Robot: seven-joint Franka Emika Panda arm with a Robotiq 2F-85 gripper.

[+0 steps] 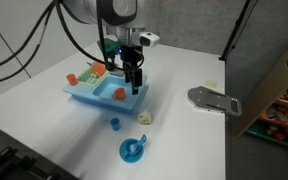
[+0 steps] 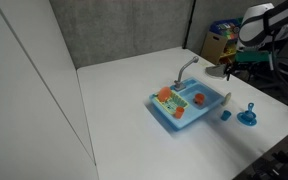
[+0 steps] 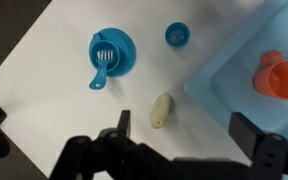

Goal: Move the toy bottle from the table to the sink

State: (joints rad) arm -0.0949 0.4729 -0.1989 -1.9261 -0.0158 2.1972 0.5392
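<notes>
The toy bottle is a small cream-white piece lying on its side on the white table. It also shows in an exterior view, just off the sink's near corner. The light-blue toy sink holds orange toys; it appears in the other exterior view and at the right edge of the wrist view. My gripper is open and empty, hovering above the table with the bottle just inside its left finger. In an exterior view the gripper hangs over the sink's edge.
A small blue cup and a round blue dish lie on the table near the bottle. An orange cup sits in the sink. A grey flat object and a cardboard box are at the table's side.
</notes>
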